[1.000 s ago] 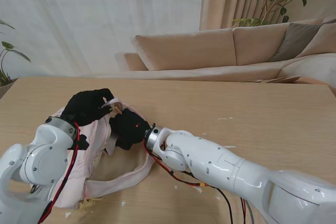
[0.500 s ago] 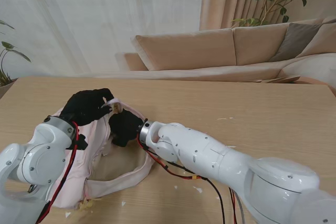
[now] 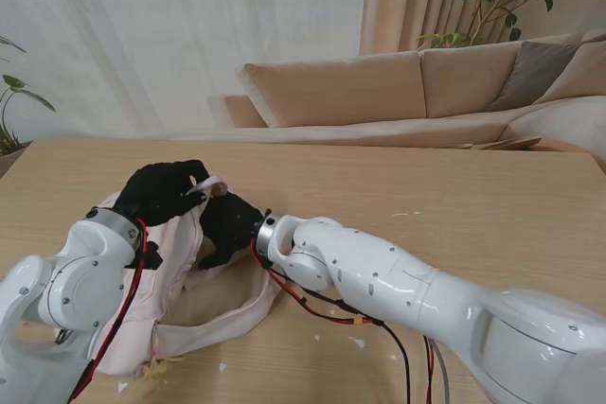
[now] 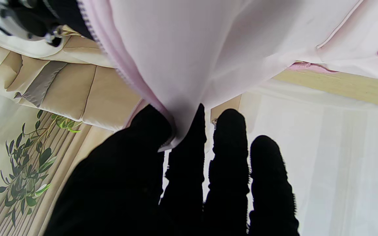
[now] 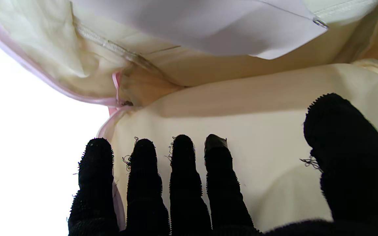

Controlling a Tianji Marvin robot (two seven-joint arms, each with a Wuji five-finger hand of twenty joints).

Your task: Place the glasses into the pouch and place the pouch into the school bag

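Black-gloved, the right hand (image 3: 227, 226) sits inside the school bag (image 3: 170, 272), fingers spread and holding nothing visible. The left hand (image 3: 163, 191) pinches the bag's zipper edge, lifting the mouth open. If that pinch slips, the flap drops onto the right hand. Pouch and glasses are not visible; bag lies on the table (image 3: 454, 196).

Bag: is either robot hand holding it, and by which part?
The left robot hand pinches the bag by its zipper edge at the opening. The right robot hand holds nothing, fingers spread inside.
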